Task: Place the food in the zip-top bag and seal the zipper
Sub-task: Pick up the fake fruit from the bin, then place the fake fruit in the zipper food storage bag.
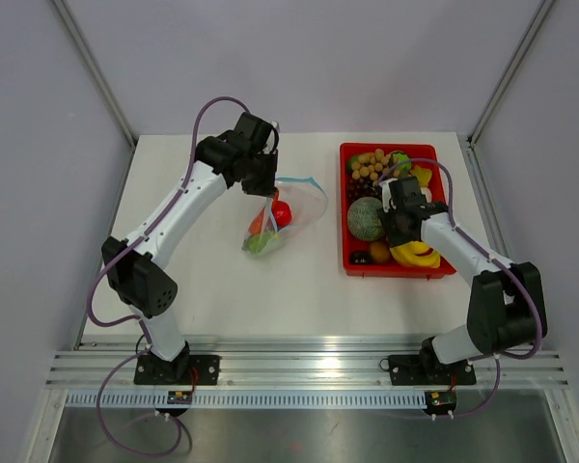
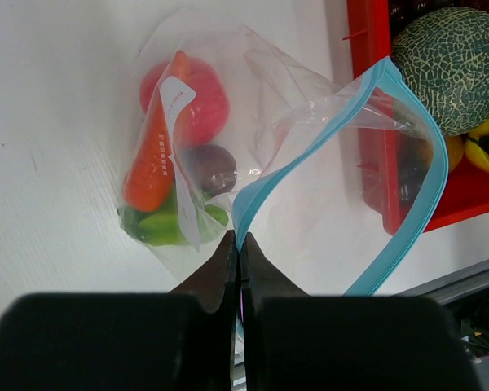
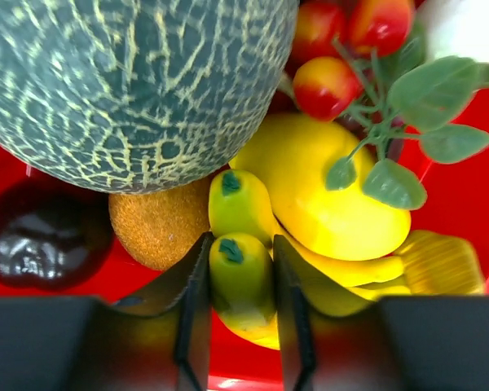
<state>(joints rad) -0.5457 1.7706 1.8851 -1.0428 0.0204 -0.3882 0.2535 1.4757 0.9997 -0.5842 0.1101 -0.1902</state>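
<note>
The clear zip-top bag [image 1: 288, 214] lies mid-table with its mouth held open. Its teal zipper [image 2: 407, 155] loops wide in the left wrist view. Inside the bag are an orange-red carrot [image 2: 151, 159], a red round fruit [image 2: 197, 102], a dark fruit and greens. My left gripper [image 2: 239, 244] is shut on the zipper edge of the bag. My right gripper [image 3: 238, 265] is in the red tray [image 1: 350, 258], shut on one yellow banana [image 3: 240, 281] of a bunch. The green melon [image 3: 130, 81] and a brown kiwi [image 3: 159, 224] lie beside it.
The red tray also holds brown nuts [image 1: 369, 164], a yellow fruit [image 3: 326, 195], red-yellow cherries [image 3: 330, 81] with green leaves, and a dark fruit [image 3: 41, 244]. White walls stand on three sides and a metal rail [image 1: 299, 367] runs along the near edge.
</note>
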